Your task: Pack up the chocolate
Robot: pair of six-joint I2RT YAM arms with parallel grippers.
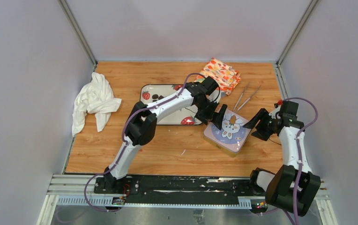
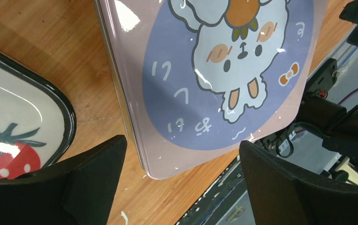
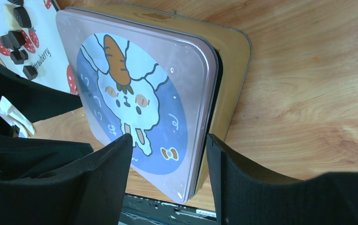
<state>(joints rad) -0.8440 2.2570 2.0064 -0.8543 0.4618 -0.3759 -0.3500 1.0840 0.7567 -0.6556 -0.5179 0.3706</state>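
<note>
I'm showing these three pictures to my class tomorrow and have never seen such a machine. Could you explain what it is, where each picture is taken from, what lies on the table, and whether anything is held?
These are two robot arms bolted at the near edge of a wooden table. The wide picture looks down from above; the other two come from cameras on each wrist, so the black shapes at their bottom edges are that arm's own fingers.

On the table lie a square tin with a rabbit lid, a strawberry-printed tray holding small dark chocolate pieces, a white cloth, a patterned folded cloth and metal tongs.

The left claw and right claw both hover open at the tin, one on each side. Nothing is held.
</note>
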